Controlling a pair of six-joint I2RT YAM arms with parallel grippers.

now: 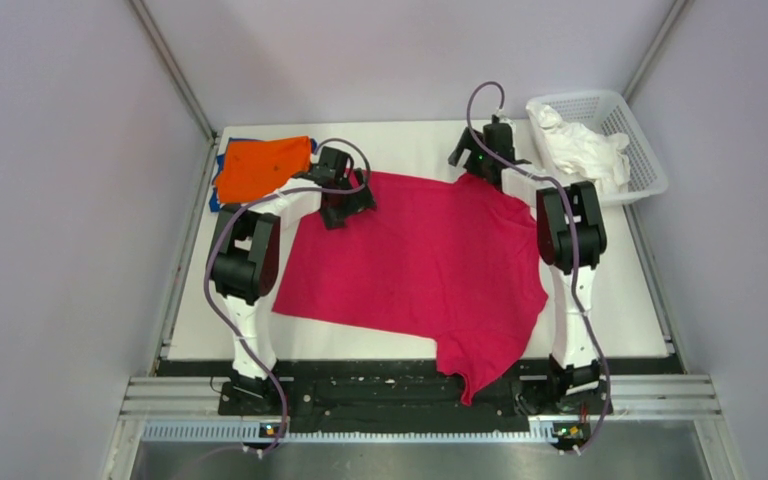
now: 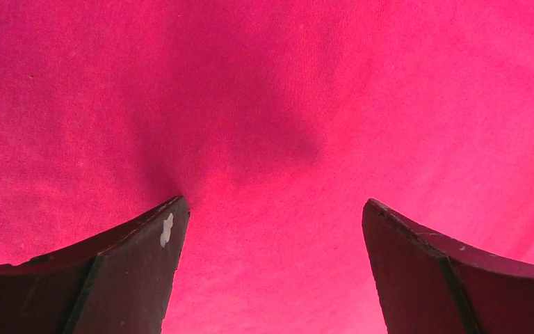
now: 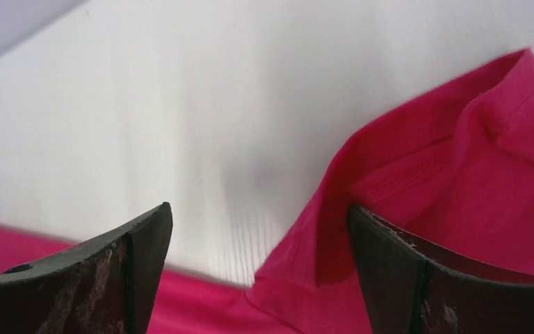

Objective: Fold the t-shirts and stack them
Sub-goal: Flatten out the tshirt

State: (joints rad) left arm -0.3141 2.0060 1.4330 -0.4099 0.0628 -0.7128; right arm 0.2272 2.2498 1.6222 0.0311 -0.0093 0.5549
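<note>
The magenta-red t-shirt lies spread over the middle of the white table, one part hanging over the near edge. My left gripper is open at its far left corner; the left wrist view shows only the magenta cloth between the spread fingers. My right gripper is open at the shirt's far right corner; the right wrist view shows a sleeve hem by the right finger. A folded orange t-shirt lies at the far left on top of a blue one, only edges showing.
A white mesh basket with crumpled white cloth stands at the far right corner. Grey walls close in the table on both sides and the back. A black rail runs along the near edge.
</note>
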